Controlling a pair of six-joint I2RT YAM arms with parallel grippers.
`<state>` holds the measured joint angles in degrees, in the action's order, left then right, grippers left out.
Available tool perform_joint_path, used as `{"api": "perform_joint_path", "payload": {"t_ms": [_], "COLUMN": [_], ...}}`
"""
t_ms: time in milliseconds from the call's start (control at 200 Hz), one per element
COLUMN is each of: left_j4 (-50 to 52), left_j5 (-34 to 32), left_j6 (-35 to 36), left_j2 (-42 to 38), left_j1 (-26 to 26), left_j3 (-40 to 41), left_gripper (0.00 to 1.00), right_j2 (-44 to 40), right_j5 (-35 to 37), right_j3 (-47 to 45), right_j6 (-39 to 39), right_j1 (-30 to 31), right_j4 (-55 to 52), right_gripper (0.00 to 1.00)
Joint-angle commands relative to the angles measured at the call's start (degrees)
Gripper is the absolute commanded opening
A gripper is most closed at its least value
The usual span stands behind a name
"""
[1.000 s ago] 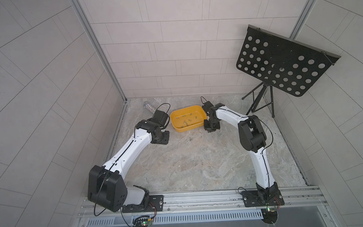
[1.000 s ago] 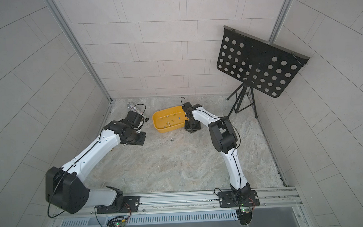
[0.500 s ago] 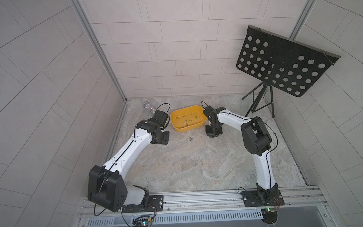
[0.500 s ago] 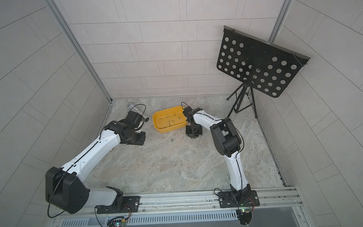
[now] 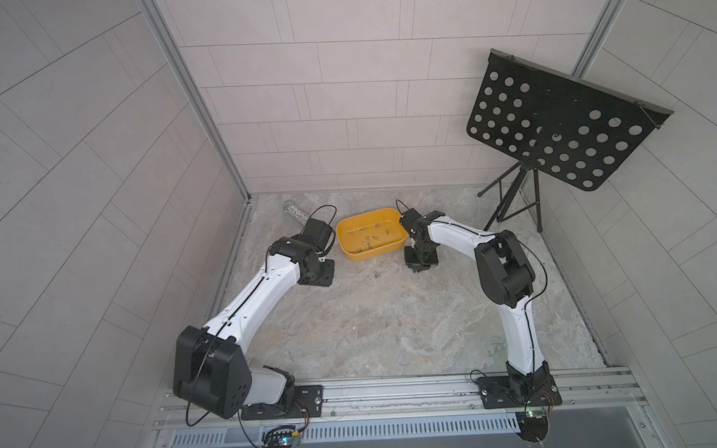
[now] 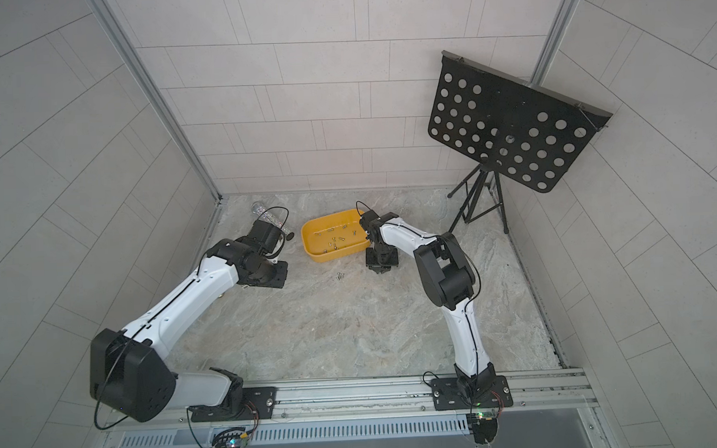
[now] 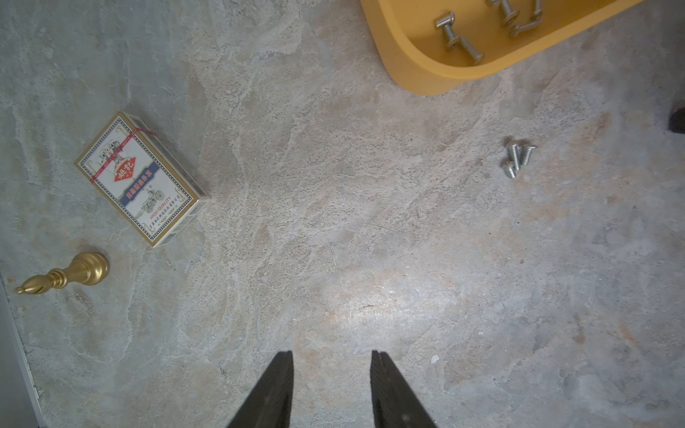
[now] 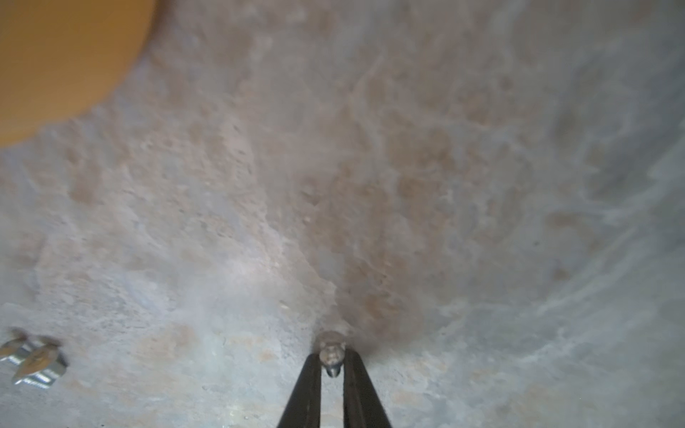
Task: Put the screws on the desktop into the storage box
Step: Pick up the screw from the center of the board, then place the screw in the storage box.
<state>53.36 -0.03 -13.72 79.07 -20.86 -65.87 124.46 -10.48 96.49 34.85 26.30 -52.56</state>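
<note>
Yellow storage box (image 5: pixel 370 254): sits on the desktop (image 5: pixel 393 326), with several screws (image 5: pixel 367 238) already inside.
Right gripper (image 8: pixel 332 358): has slid from the box's side a little nearer the rail and hangs low over the stone, jaws pinched on one screw (image 8: pixel 331 352).
Left gripper (image 7: pixel 331 356): unmoved, fingers parted, holding nothing.
Loose screws (image 7: pixel 516 157): three lie together just beside the box.
Meaning: lifting the pinched screw into the box looks to be the next move.

Three screws (image 7: pixel 515 157) clustered on the tabletop (image 7: pixel 333 222); one separate screw (image 8: pixel 332 355); several more, too small to count, in one storage box (image 5: pixel 370 255). One card pack (image 7: pixel 142 178), one gold chess piece (image 7: pixel 66 274), one glittery tube (image 5: pixel 293 211), one music stand (image 5: pixel 558 123).
</note>
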Motion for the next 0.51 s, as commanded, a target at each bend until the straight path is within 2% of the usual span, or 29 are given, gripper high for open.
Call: {"api": "perform_joint_path", "payload": {"t_ms": [0, 500], "left_j4": [0.6, 0.8], "left_j5": [-0.6, -0.6], "left_j6": [-0.5, -0.4], "left_j2": [-0.8, -0.9], "left_j1": [0.2, 0.2], "left_j3": [0.6, 0.3], "left_gripper": [0.41, 0.41], "right_j2": [1.8, 2.0], "right_j5": [1.0, 2.2], "right_j3": [1.6, 0.8], "right_j6": [-0.7, -1.0], "right_j1": [0.2, 0.2], "right_j4": [-1.8, -1.8], "right_gripper": [0.18, 0.05]}}
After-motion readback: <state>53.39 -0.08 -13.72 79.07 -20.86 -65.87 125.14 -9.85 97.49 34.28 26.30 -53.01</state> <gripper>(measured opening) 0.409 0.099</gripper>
